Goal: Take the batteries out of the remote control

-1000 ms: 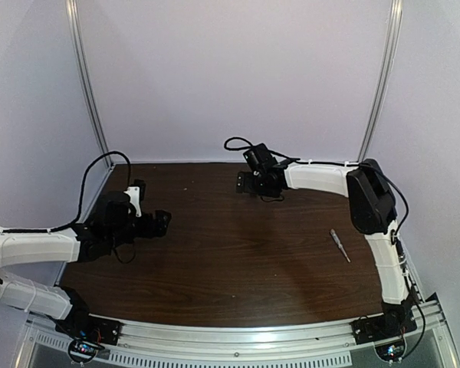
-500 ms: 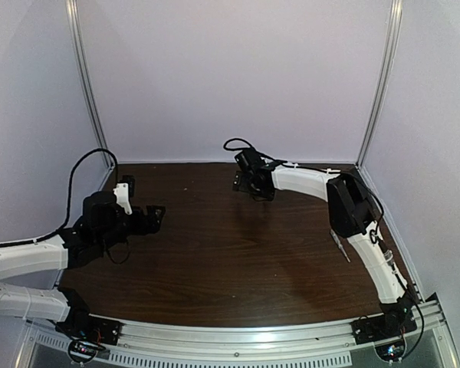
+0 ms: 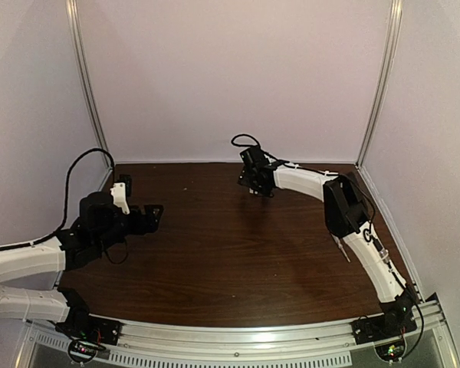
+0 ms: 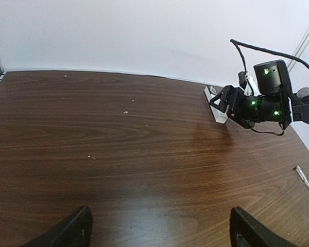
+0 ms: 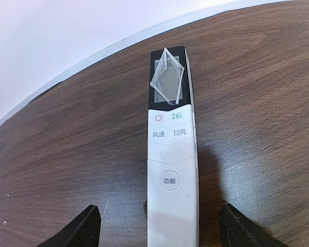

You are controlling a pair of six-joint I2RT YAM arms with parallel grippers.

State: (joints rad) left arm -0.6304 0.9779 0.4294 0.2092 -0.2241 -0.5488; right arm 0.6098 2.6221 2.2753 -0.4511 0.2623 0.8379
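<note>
The task is at its very beginning, as far as the pictures allow to judge. The remote control [image 5: 171, 170] lies flat on the dark worktop [image 4: 118, 154], at the far side near the back wall, with its button face up. On its small display sits a piece of clear film [image 5: 167, 77], which is lifted and wrinkled. The battery bay is not visible from this side, so it is probably underneath, and no batteries can be seen anywhere.

The right tool [image 5: 159, 221] hangs directly over the near end of the remote control. It is released: one finger stands on each side of the body, with bare wood between each finger and the plastic, so nothing is grasped. The left tool [image 4: 162, 226] is also released and holds nothing; it hovers over the left part of the worktop, well apart from the remote control. A screwdriver [image 4: 305, 180] lies untouched at the right side.

What is left seems to be everything: to take the remote control, turn it, open the bay and take out both batteries.
</note>
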